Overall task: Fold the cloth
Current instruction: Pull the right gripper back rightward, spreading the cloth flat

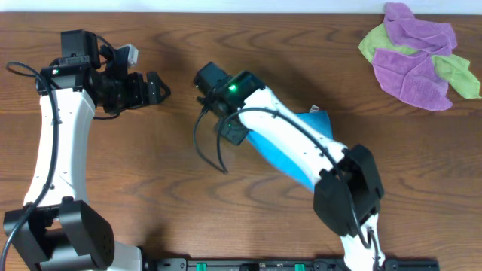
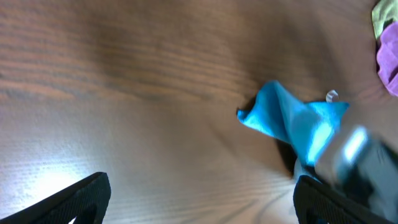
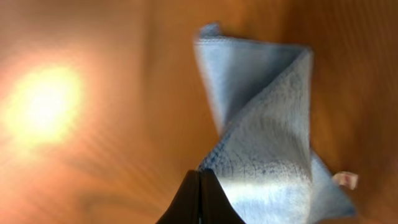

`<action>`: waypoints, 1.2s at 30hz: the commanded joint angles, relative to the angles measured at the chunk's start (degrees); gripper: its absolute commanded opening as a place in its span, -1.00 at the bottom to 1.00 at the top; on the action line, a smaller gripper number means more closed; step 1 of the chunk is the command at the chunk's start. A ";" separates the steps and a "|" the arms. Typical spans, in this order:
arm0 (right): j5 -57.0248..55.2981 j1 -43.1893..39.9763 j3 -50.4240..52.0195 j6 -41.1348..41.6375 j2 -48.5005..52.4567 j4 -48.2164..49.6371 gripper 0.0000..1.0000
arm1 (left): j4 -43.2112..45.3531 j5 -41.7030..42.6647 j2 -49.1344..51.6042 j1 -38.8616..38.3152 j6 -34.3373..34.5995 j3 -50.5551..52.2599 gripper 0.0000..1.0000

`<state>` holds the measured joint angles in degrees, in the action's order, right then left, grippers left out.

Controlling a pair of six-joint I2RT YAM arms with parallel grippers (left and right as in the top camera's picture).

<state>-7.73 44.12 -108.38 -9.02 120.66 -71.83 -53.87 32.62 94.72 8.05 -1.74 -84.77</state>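
Right hand point(image 3: 199, 180) pinches the one blue cloth point(image 3: 267, 118); left hand point(image 2: 202, 194) spread wide.

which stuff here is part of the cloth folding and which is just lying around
In the job:
sky-blue cloth
right gripper, shut on it
left gripper, open, off to the side, not touching it

Lying about:
purple cloths
lime-green cloths, heaped with the purple ones, away from both arms
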 commanded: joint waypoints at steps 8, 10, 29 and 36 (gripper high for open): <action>11.28 7.56 -5.31 -5.49 -7.04 -12.46 -0.77 | 3.76 0.44 -1.05 2.64 2.16 0.39 0.90; 7.74 7.82 -5.31 -3.61 -7.50 -12.90 0.22 | 3.56 0.46 -1.05 2.64 2.19 0.39 0.91; -10.69 -1.97 -1.84 13.68 -7.61 -10.19 0.41 | -0.70 0.46 0.33 -0.07 -0.92 2.03 0.91; -4.46 -15.28 2.82 15.23 -7.63 -10.45 0.48 | 4.02 5.84 0.66 -4.42 -1.14 9.55 0.90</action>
<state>-15.27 32.29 -107.50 4.16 113.82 -82.02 -51.00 34.54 94.74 5.10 -1.67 -77.84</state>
